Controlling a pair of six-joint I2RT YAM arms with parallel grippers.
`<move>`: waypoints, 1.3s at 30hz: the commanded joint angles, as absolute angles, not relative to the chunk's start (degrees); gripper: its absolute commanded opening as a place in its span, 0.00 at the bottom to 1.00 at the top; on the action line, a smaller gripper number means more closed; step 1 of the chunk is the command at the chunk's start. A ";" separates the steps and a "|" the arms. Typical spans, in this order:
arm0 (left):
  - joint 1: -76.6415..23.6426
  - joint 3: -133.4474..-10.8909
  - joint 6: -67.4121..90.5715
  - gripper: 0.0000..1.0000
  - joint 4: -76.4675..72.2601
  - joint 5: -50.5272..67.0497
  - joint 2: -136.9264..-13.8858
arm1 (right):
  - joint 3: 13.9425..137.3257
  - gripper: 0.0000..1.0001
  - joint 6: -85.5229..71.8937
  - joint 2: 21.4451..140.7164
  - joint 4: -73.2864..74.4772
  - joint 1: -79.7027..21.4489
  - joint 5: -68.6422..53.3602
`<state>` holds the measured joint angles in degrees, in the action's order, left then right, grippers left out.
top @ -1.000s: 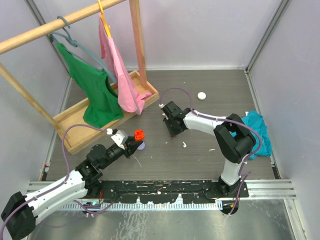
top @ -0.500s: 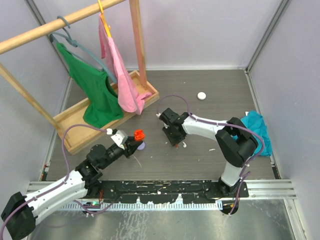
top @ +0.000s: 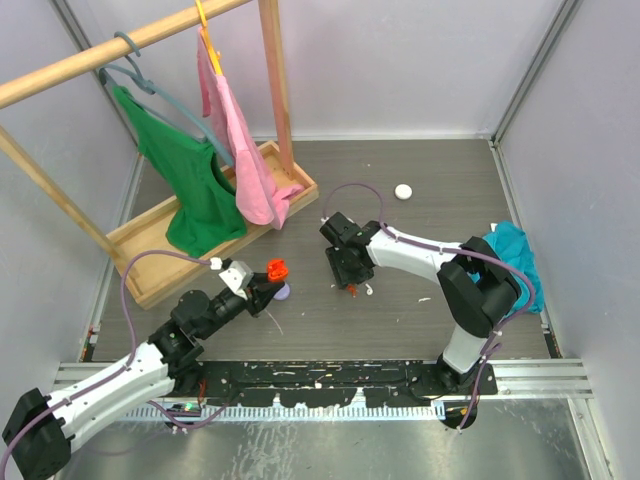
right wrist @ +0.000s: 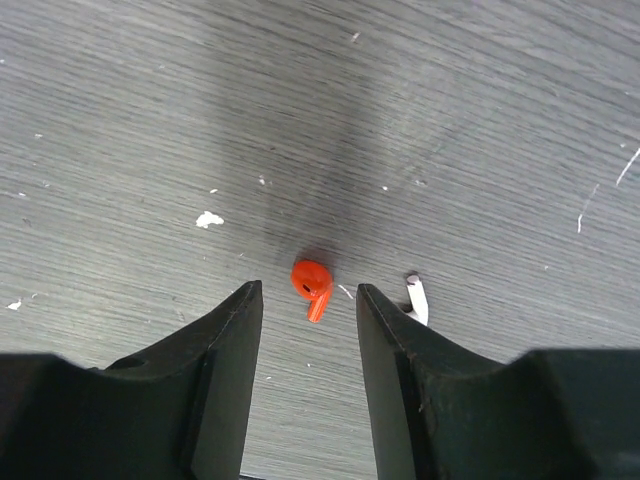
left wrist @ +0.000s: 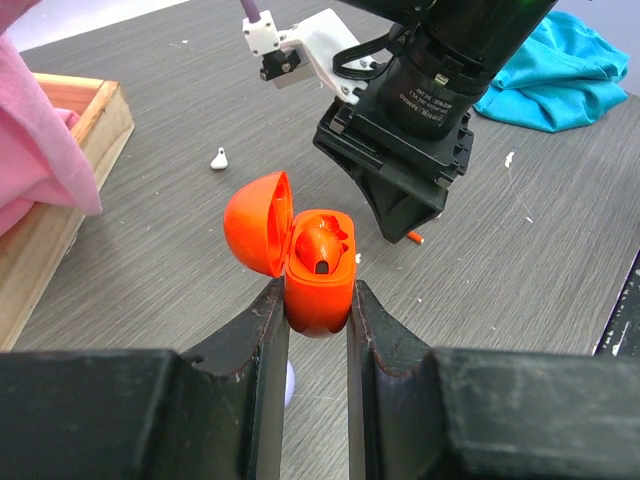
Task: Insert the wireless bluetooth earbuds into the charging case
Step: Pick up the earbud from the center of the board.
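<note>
My left gripper (left wrist: 318, 300) is shut on an orange-red charging case (left wrist: 320, 292), also seen from above (top: 278, 268). Its lid (left wrist: 255, 221) is open and one red earbud (left wrist: 322, 245) sits inside. My right gripper (right wrist: 307, 300) is open and points down at the table, with a loose red earbud (right wrist: 311, 283) lying between its fingertips, not touching them. From above this gripper (top: 346, 274) is right of the case. A white earbud (right wrist: 417, 300) lies just right of the right finger. Another white earbud (left wrist: 219, 159) lies farther off on the table.
A wooden rack (top: 230, 215) with a green shirt (top: 190, 180) and a pink garment (top: 245, 165) stands at the back left. A white round case (top: 403, 191) lies at the back. A teal cloth (top: 515, 262) lies at the right. A lilac object (top: 285, 293) lies under the left gripper.
My right gripper has moved a little nearer, and now stands over the loose red earbud. The left gripper holds the open case nearly still.
</note>
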<state>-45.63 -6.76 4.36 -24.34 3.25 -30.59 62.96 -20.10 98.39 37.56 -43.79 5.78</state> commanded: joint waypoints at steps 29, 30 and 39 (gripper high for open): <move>-45.37 -6.85 5.62 0.00 -25.33 3.34 -28.76 | 63.85 0.23 -28.80 101.07 37.74 -44.98 7.90; -45.36 -6.85 5.62 0.00 -25.49 3.34 -28.88 | 63.87 0.22 -28.64 100.49 37.52 -45.06 8.10; -45.38 -6.37 5.30 0.00 -30.21 5.18 -30.36 | 64.00 0.22 -22.02 90.71 32.81 -46.75 9.90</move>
